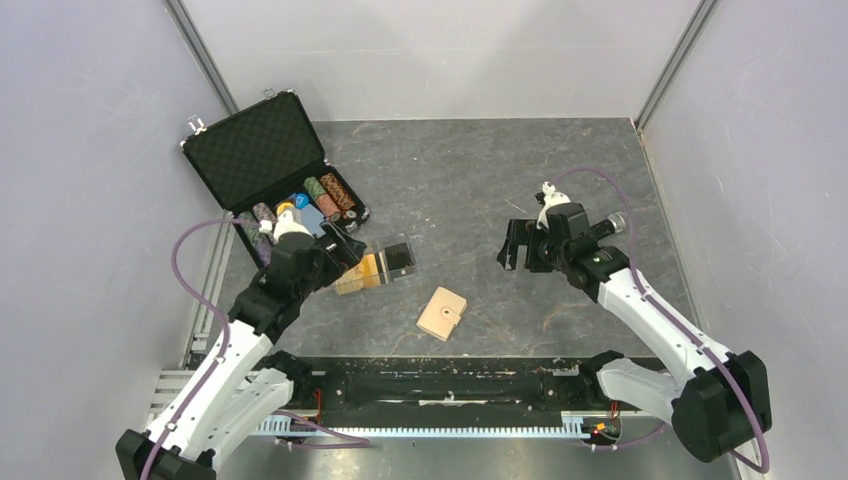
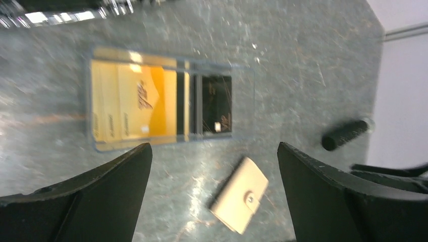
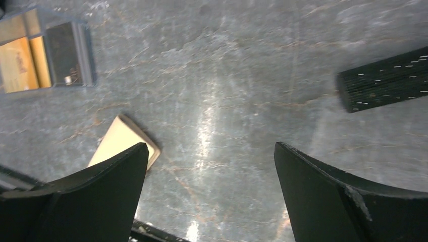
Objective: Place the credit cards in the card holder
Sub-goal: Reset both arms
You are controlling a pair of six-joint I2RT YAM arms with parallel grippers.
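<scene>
The tan card holder [image 1: 441, 314] lies snapped shut on the grey table, seen too in the left wrist view as the card holder [image 2: 239, 195] and in the right wrist view as the card holder [image 3: 123, 138]. The credit cards lie in a clear plastic box [image 1: 377, 268]: an orange-gold card [image 2: 136, 103] and a black card [image 2: 217, 104]. My left gripper [image 1: 343, 250] hovers open over the box's near edge, and in its own view the left gripper [image 2: 213, 146] is empty. My right gripper [image 1: 515, 255] is open and empty to the right of the holder; in its own view the right gripper [image 3: 211, 146] has only table under it.
An open black poker-chip case [image 1: 260, 150] with rows of chips [image 1: 325, 197] sits at the back left, close behind my left arm. Grey walls enclose the table on three sides. A black ribbed bar [image 3: 386, 84] shows at the right in the right wrist view.
</scene>
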